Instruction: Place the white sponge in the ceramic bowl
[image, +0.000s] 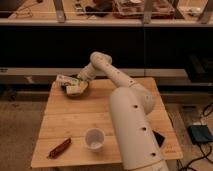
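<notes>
In the single camera view, a pale wooden slatted desk (75, 120) stands before a long dark counter, and the robot's thick white arm (131, 125) rises from the lower right, bends at a rounded joint near the desk's far edge, and reaches left toward the far left corner. There the tool (76, 83) sits low over the shallow round dark green ceramic bowl (75, 91), which rests on the desk near that corner. The small flat off-white sponge (76, 89) lies inside the bowl, tilted, right beneath the tool; whether the tool has hold of it or has let go cannot be told, since the tool's tip merges with the sponge and bowl rim. A longer white printed piece reaches over the bowl's far left rim. Toward the near edge stands an upright white cup with a round rim (94, 138), well apart from the bowl, and to its left a slim reddish-brown wrapped bar (59, 148) lies diagonally near the front left corner.
</notes>
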